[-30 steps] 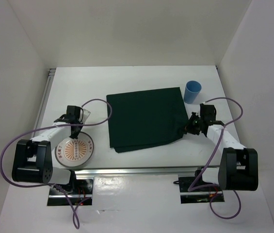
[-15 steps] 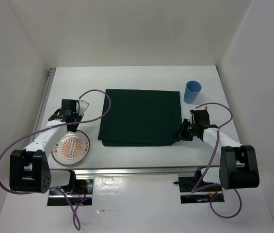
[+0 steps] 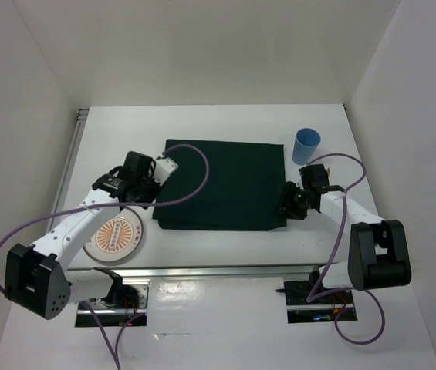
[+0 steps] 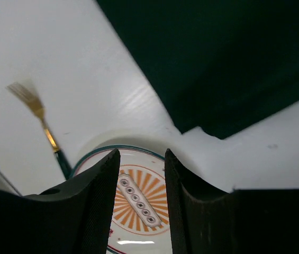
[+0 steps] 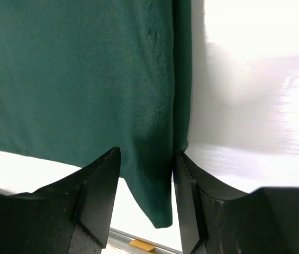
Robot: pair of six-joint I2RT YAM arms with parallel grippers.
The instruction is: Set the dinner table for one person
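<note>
Flanking the cloth point(image 3: 221, 185): left pincer point(image 3: 139, 185), right pincer point(image 3: 285, 206)

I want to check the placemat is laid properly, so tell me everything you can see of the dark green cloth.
The dark green cloth is a matte fabric rectangle lying flat in the middle of the white dinner table, long sides running left to right. Its right edge looks folded double. Its near right corner lies on the tabletop between the open fingers of the right gripper, which do not pinch it.
</note>
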